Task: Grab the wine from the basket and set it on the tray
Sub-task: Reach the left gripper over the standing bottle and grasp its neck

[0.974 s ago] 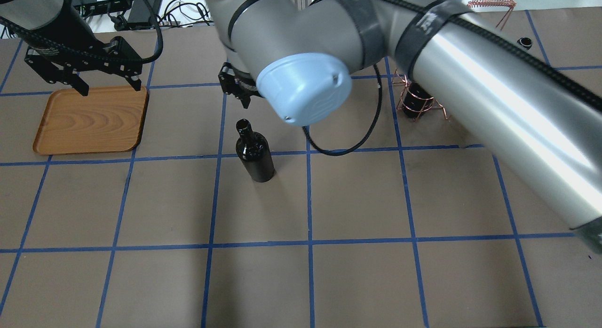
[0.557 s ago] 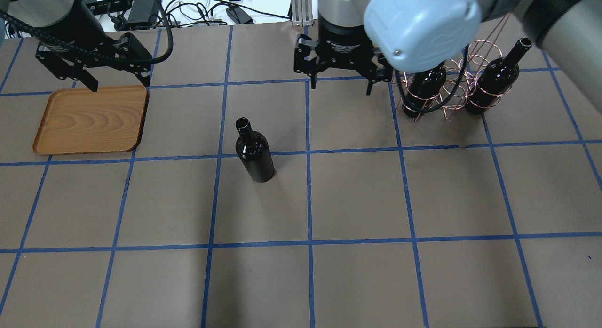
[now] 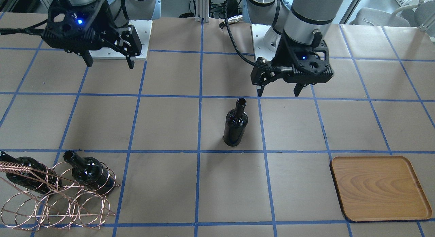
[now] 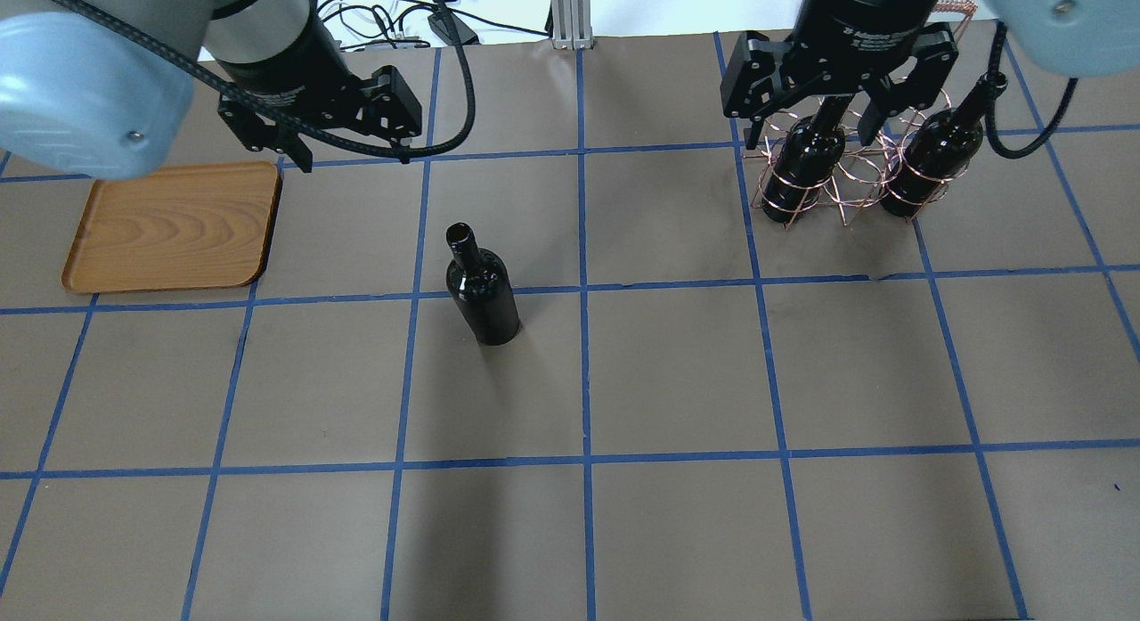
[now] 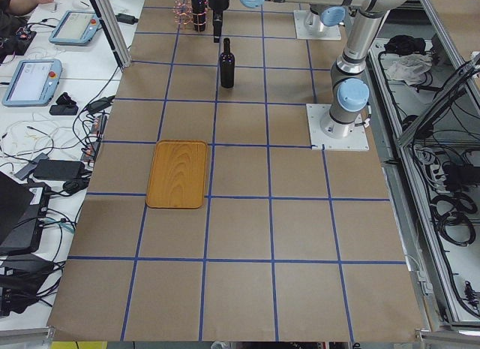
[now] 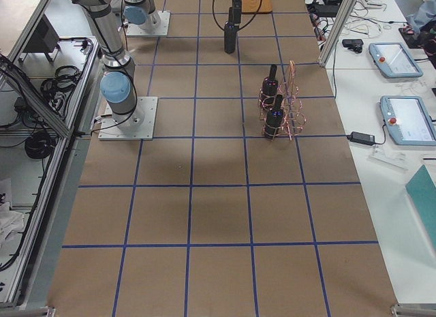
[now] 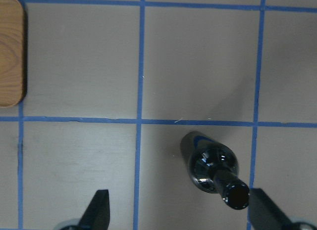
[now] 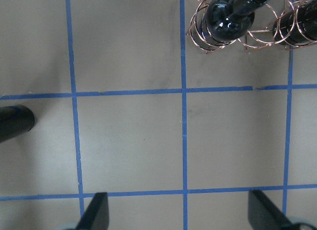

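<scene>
Wine (image 4: 484, 291) stands mid-worktop beneath the spread left gripper (image 4: 356, 160), near one finger (image 7: 270, 215); right gripper (image 4: 812, 135), spread, hangs by the basket (image 3: 57, 199).

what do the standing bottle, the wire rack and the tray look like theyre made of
Standing bottle: probably glass, black and glossy, going by the sharp highlights on its shoulder.
Rack: thin metal wire bent into open rings, with a shiny copper colour; solid copper or only plated, I cannot tell.
Tray: wood or a wood-look laminate with a smooth satin finish, swirling grain and a darker rim.
</scene>
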`<act>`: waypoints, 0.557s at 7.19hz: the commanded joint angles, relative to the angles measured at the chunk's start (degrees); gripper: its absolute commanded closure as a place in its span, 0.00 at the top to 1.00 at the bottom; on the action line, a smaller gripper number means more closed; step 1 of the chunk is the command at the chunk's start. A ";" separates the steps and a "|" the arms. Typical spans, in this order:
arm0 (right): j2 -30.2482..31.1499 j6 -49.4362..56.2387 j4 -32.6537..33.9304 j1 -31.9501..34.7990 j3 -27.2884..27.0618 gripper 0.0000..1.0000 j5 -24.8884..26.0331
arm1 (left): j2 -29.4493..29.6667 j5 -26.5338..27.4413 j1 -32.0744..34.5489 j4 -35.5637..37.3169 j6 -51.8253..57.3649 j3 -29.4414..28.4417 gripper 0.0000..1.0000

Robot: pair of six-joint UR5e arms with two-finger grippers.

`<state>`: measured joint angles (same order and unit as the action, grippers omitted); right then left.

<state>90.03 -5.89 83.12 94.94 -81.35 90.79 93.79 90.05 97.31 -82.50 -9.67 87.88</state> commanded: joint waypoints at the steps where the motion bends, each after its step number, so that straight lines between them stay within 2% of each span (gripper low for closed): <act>1: 4.44 1.24 -0.95 -0.55 -3.36 1.00 -0.18 | 1.65 0.03 6.12 6.07 -4.47 4.20 1.00; 2: 4.28 1.32 -0.59 -0.63 -3.99 1.00 -0.09 | 2.10 -0.05 6.66 10.56 -4.31 7.45 1.00; 4: 4.20 1.32 2.48 -0.72 -4.00 1.00 0.27 | 3.32 -0.14 6.67 11.40 -3.60 8.98 0.98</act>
<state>94.29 -4.60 84.27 94.27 -85.19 91.16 96.31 89.98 103.80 -72.05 -13.40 95.83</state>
